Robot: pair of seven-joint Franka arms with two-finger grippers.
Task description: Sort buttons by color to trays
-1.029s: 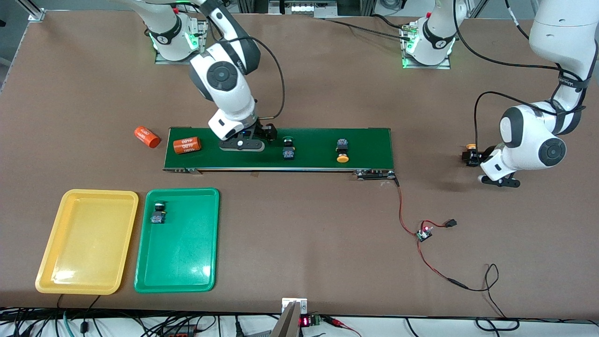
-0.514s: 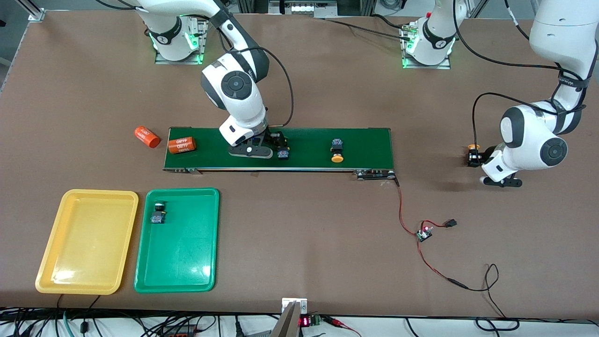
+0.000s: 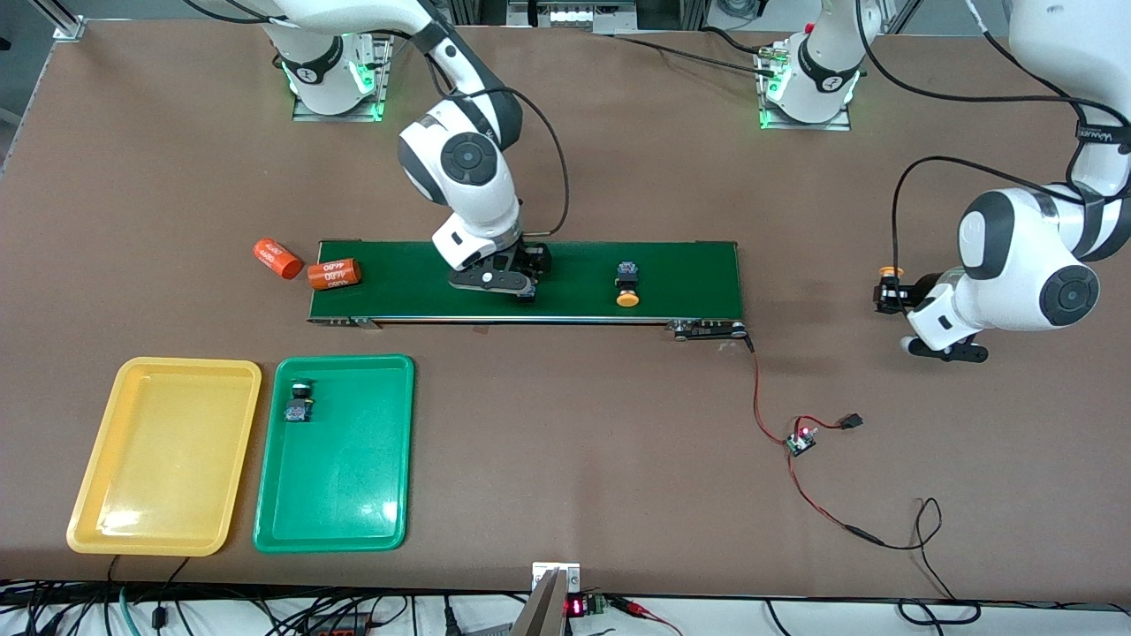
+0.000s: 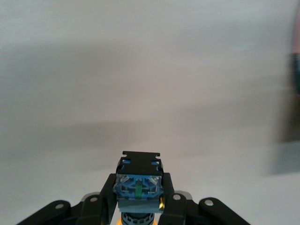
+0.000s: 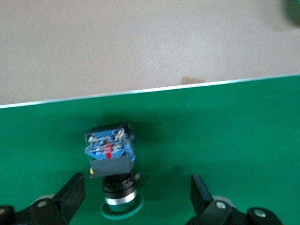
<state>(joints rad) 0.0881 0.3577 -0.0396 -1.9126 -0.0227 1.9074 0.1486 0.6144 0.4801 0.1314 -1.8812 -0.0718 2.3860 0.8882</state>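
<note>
Front view shows the right pincer low over the conveyor belt, fingers spread wide and released around a green-capped button. In the right wrist view that button lies on its side on the belt between the two open fingers, not yet touched; the wide spread looks meant to straddle the blocky body before closing. Being green, it probably belongs in the green tray, which lies on the table nearer the front camera than the belt, toward the right arm's end. One green button in the tray already sits near the tray's corner closest to the belt.

Beside it, touching or nearly so, the yellow tray holds nothing. A yellow-capped button on the belt lies toward the left arm's end, cap pointing to the front camera.

At the left arm's end of the table, off the belt, the left pincer is clenched on a second yellow-capped button, gripped by its black-and-blue body well above the table. It is well apart from both trays, so a long carry remains.

Two orange cylinders rest at the belt's other end, one on it, one just off.
</note>
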